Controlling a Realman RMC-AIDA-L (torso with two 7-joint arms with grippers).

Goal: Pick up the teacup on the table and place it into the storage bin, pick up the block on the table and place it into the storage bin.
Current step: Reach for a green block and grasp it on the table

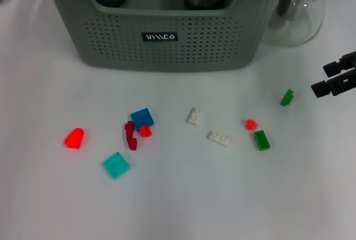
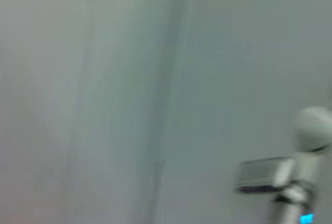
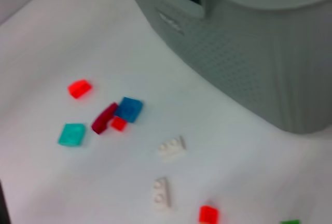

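The storage bin [image 1: 167, 40] stood at 12 o'clock and already held dark vessels, likely teaware. Blocks remained scattered on the table [image 1: 178, 206]; the green block [image 1: 286, 97] lay at 3 o'clock. The right gripper [image 1: 335, 79] hovered beside it, released and empty.

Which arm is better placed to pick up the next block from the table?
Probably the right. The right gripper hangs over the table close to the green block, and its wrist view faces the blocks. The left gripper is not in view.
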